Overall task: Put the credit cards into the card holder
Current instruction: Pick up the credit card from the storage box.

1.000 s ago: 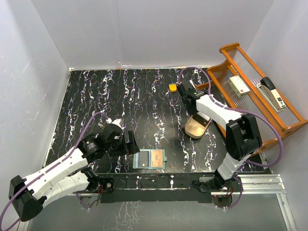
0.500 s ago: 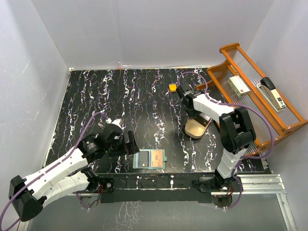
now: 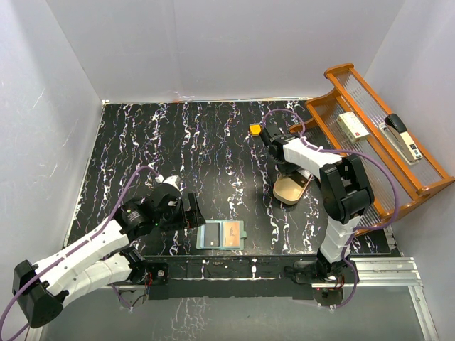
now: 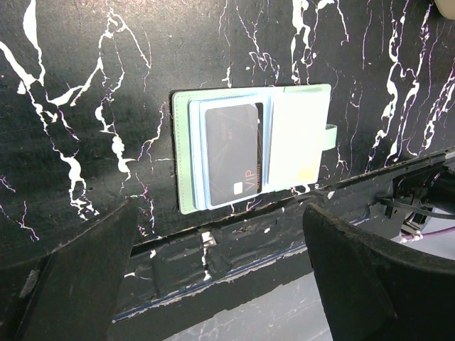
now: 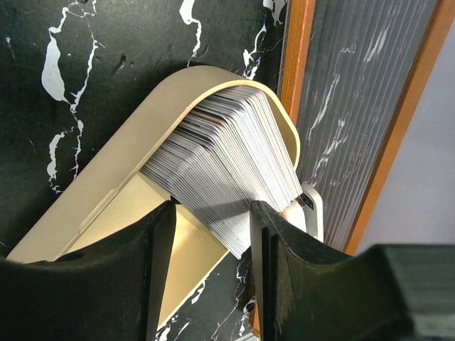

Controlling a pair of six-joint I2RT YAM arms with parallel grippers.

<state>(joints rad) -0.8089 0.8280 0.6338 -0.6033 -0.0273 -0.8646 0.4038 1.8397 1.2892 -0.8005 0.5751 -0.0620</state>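
Sage-green card holder [image 4: 298, 135], dark card [image 4: 231, 153] (pale lettering), black white-veined table [image 4: 106, 71], tan dish [image 5: 92, 192]

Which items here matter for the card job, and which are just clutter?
Job:
- card stack, sitting in the tan dish
- holder, lying open
- dark card in the holder

Clutter:
- orange block
- rack
- stapler on the rack
- small box on the rack
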